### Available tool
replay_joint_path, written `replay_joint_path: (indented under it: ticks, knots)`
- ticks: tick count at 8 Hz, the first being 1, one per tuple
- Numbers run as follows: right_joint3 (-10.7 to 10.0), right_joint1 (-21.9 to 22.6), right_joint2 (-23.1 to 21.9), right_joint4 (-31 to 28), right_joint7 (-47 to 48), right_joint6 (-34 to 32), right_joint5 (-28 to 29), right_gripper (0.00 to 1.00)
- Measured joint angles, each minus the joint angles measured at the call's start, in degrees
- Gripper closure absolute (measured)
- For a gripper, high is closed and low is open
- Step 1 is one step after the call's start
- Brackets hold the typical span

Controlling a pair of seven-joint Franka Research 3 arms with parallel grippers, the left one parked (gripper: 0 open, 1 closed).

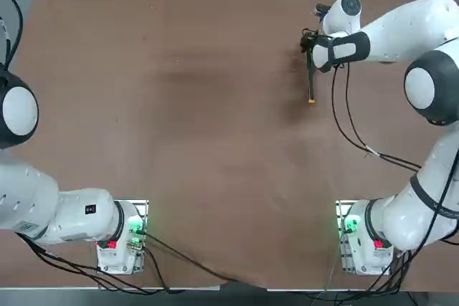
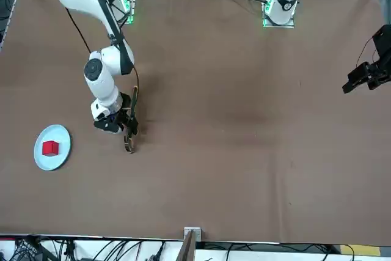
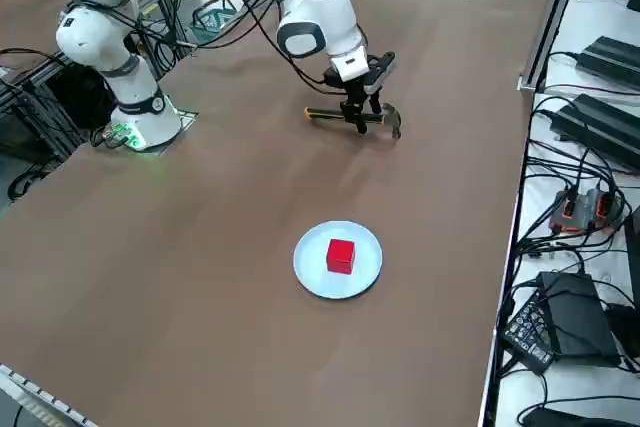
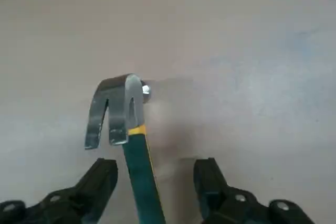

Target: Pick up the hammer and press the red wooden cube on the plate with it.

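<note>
Two fingers of my right gripper straddle the claw hammer's handle just behind its steel head, spread apart with gaps on both sides, not yet gripping. The hammer lies flat on the table to the right of its middle. The red wooden cube sits on the plate nearby, by the right edge.

Lighting is even and bright from overhead across the brown desk, with soft, short shadows under the arm. The hammer head shows a bright metallic glare in the wrist view, casting a faint shadow beside it. The hand fingers there appear slightly soft-focused.
</note>
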Motion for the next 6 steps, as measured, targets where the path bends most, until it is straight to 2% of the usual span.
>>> replay_joint_path:
  ticks: [2, 3, 4, 5, 6]
  knots:
    - [0.0, 0.4, 0.1, 0.0, 0.1, 0.0, 0.0, 0.30]
    - [0.0, 0.5, 0.2, 0.0, 0.1, 0.0, 0.0, 0.42]
    - [0.0, 0.6, 0.4, 0.0, 0.1, 0.0, 0.0, 0.47]
    - [0.0, 0.7, 0.5, 0.0, 0.1, 0.0, -0.1, 0.67]
    - [0.0, 0.8, 0.5, 0.2, 0.1, 0.2, -0.2, 0.79]
